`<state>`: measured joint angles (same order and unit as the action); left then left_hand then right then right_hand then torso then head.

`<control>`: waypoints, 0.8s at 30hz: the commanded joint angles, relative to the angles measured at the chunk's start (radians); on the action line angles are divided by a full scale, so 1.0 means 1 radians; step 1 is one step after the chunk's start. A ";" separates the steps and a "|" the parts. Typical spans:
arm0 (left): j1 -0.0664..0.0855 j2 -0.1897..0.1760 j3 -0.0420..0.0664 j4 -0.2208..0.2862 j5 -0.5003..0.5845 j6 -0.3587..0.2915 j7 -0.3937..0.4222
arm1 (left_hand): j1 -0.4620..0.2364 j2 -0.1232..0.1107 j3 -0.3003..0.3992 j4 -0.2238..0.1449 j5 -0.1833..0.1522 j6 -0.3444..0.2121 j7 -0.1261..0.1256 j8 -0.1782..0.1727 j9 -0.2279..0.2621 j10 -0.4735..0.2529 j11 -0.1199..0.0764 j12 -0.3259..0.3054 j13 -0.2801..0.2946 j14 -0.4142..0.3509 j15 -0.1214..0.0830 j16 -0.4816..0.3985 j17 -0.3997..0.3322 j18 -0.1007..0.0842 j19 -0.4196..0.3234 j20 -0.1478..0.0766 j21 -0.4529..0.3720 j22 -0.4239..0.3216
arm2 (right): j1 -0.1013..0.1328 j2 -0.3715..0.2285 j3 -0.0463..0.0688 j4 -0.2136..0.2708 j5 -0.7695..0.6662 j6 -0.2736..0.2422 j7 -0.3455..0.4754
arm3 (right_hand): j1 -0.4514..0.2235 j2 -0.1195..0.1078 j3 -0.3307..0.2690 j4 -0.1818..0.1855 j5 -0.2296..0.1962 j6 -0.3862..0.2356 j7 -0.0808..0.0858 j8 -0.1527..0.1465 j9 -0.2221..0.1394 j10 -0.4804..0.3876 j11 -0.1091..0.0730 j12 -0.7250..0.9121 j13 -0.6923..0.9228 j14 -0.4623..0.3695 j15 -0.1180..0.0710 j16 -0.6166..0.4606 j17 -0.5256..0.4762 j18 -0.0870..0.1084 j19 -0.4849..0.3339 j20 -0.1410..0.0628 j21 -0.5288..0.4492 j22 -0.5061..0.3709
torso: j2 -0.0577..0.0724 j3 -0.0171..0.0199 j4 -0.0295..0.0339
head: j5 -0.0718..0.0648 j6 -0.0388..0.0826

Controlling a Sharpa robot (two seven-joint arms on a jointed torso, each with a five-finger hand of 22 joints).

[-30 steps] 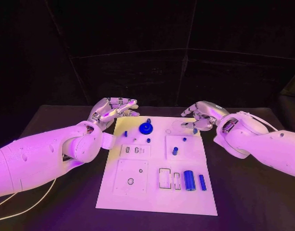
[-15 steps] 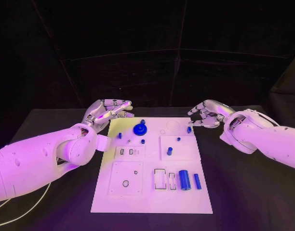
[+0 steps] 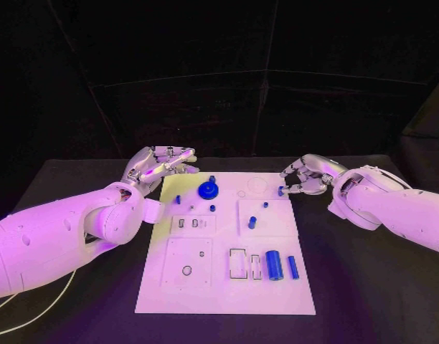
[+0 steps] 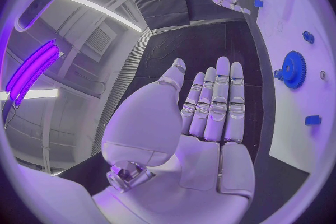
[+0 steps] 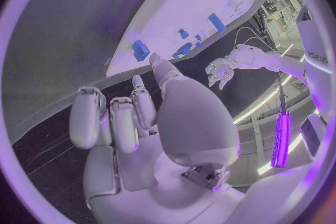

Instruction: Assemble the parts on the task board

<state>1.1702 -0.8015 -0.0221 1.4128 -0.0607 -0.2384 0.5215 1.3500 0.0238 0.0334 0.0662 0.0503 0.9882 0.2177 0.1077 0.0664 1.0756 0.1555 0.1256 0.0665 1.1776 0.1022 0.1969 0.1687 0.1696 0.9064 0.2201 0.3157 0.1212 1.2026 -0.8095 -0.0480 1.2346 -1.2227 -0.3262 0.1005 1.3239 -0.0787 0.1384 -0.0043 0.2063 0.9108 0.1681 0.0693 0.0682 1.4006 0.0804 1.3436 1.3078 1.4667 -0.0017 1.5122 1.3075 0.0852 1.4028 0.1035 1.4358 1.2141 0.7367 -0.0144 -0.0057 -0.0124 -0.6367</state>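
Blue gear (image 3: 208, 190) on task board (image 3: 219, 294)

Right hand (image 3: 308, 174) lowered to the task board's (image 3: 227, 287) far right edge, fingers (image 3: 294, 188) curled

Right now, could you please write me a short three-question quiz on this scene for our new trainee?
1. True or false: the left hand holds the blue gear.
2. Which hand is nearer the small blue peg at the white board's far right edge? A) left B) right
3. Fill in: the large blue cylinder lies on the board's ____ half, toward the robot.

Key: 1 false, it is open beside the board; 2 B; 3 near.
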 commanded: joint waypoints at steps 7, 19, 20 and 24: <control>0.001 0.000 0.000 -0.003 -0.003 0.009 0.005 | -0.005 0.001 -0.005 -0.003 0.000 0.008 -0.001 -0.004 0.000 0.005 0.002 -0.005 0.000 0.002 0.003 -0.006 0.002 0.015 0.010 0.001 -0.006 -0.002 | -0.007 -0.004 0.000 -0.002 0.006 0.034 0.017 | 0.006 0.005 -0.001 -0.005 0.000 0.006 -0.002 -0.001 0.001 -0.003 -0.004 -0.003 0.003 0.071 0.001 0.003 0.092 -0.014 0.000 0.003 0.003 0.001 | -0.001 -0.0005 -0.0011 | -0.001 -0.002; 0.000 0.002 0.000 -0.006 -0.003 0.010 0.005 | -0.005 0.001 -0.005 -0.003 0.000 0.008 -0.001 -0.004 0.000 0.005 0.002 -0.005 0.000 0.002 0.003 -0.006 0.002 0.015 0.010 0.001 -0.006 -0.002 | -0.014 0.028 0.000 -0.040 0.006 0.046 -0.001 | 0.010 0.018 0.005 -0.010 -0.002 0.018 -0.003 0.005 0.003 -0.001 -0.005 -0.001 0.006 0.071 0.000 0.002 0.092 -0.014 0.000 0.002 0.004 0.002 | -0.001 -0.0001 0.0005 | 0.000 -0.005; 0.000 0.002 0.000 -0.006 -0.003 0.010 0.005 | -0.005 0.001 -0.005 -0.003 0.000 0.008 -0.001 -0.004 0.000 0.005 0.002 -0.005 0.000 0.002 0.003 -0.006 0.002 0.015 0.010 0.001 -0.006 -0.002 | -0.015 0.032 0.000 -0.043 0.005 0.048 -0.003 | 0.012 0.022 0.007 -0.012 -0.003 0.024 -0.004 0.007 0.004 0.000 -0.006 0.000 0.007 0.071 0.000 0.003 0.093 -0.014 0.000 0.001 0.004 0.001 | -0.001 -0.0003 0.0007 | 0.000 -0.006; 0.000 0.002 0.000 -0.006 -0.003 0.010 0.004 | -0.005 0.001 -0.005 -0.003 0.000 0.008 -0.001 -0.004 0.000 0.005 0.002 -0.005 0.000 0.002 0.003 -0.006 0.002 0.015 0.010 0.001 -0.006 -0.002 | -0.018 0.042 0.000 -0.053 -0.002 0.060 -0.011 | 0.018 0.033 0.017 -0.021 -0.013 0.052 -0.009 0.020 0.007 0.002 -0.011 0.003 0.011 0.071 -0.004 0.002 0.092 -0.014 0.000 -0.001 0.004 0.002 | -0.001 -0.0001 0.0002 | 0.003 -0.007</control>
<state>1.1689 -0.8002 -0.0232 1.4060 -0.0607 -0.2384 0.5208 1.3500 0.0238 0.0334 0.0662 0.0503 0.9881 0.2177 0.1078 0.0664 1.0756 0.1554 0.1256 0.0665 1.1776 0.1022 0.1970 0.1698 0.1696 0.9091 0.2228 0.3157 0.1205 1.1837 -0.7698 -0.0479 1.1835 -1.2195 -0.2873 0.0995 1.3436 -0.0549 0.1551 -0.0209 0.1978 0.9564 0.1594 0.0855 0.0744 1.4032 0.0777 1.3436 1.3076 1.4667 -0.0017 1.5122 1.3074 0.0852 1.4028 0.1035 1.4358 1.2149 0.7356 -0.0144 -0.0054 -0.0115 -0.6428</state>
